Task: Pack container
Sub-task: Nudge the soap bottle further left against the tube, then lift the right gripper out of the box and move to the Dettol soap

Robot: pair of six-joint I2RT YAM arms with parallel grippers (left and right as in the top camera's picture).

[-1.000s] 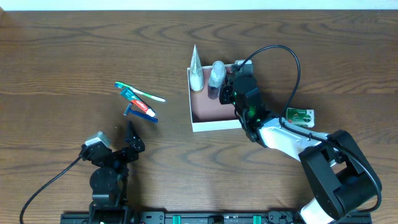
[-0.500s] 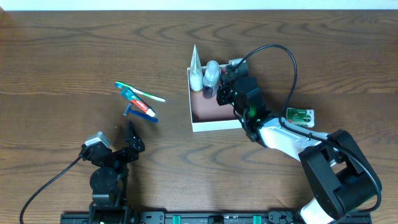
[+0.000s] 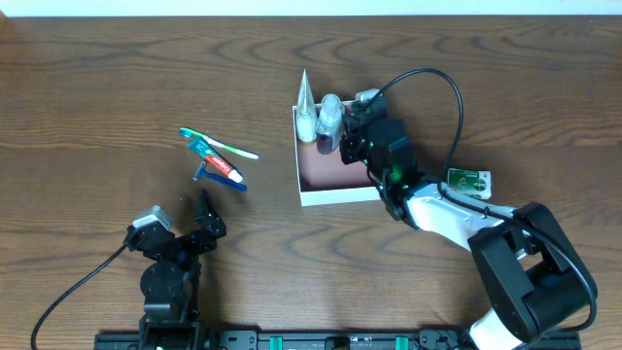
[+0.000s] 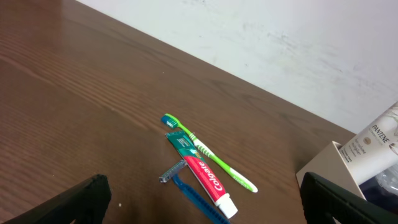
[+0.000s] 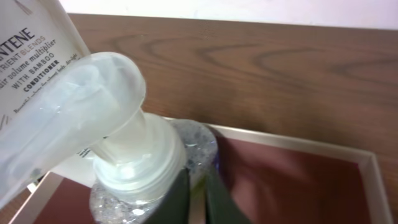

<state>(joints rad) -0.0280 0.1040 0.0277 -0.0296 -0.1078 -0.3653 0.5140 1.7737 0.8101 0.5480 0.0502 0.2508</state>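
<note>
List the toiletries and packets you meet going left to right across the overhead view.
toothbrush → white conditioner tube → clear bottle → green packet. Left out: the toothpaste and the razor, which overlap the toothbrush's span.

Top-down overhead, two low wrist views; container (image 3: 335, 177) in all three.

Soft, even overhead light — faint shadows, wrist views slightly soft up close.
</note>
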